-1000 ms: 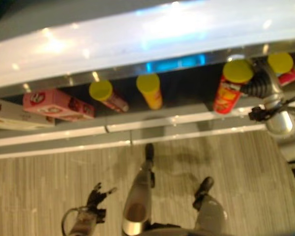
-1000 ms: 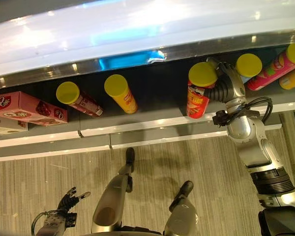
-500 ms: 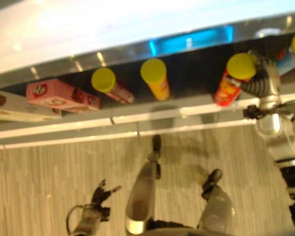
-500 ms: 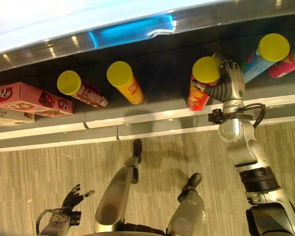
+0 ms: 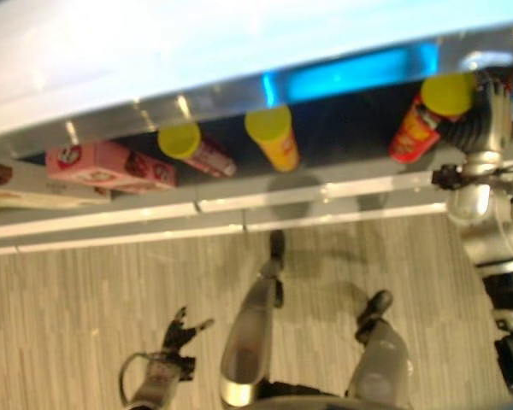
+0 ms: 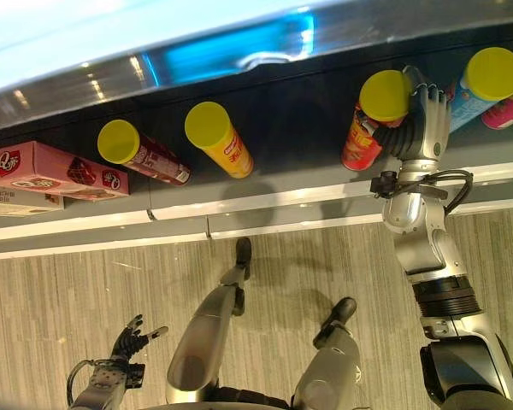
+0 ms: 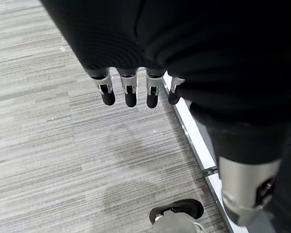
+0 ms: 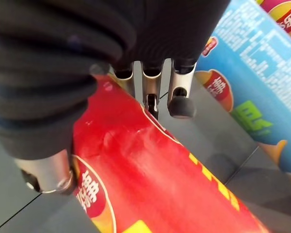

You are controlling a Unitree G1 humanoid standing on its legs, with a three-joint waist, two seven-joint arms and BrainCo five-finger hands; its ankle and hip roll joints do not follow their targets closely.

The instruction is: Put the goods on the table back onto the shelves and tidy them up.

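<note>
Your right hand point(image 6: 421, 120) is up at the shelf point(image 6: 265, 201) in the upper right of the right eye view, its fingers and thumb curled round the red can point(image 6: 368, 128) just under its yellow lid point(image 6: 386, 95). The right wrist view shows the red wall of that can point(image 8: 150, 179) pressed against the palm, with a blue can point(image 8: 252, 82) standing just beside it on the same shelf. Treat the red can as light and stiff but smooth-skinned, so it will likely slip if you loosen too soon; its thin wall could also dent under a hard squeeze. Hold it around the middle of the body, not by the lid, which may pop off. Further left on the shelf stand a yellow can point(image 6: 218, 141), a dark red can point(image 6: 141, 154) and a pink box point(image 6: 56, 169). Your left hand point(image 6: 128, 342) hangs low in the lower left, fingers spread and holding nothing.
</note>
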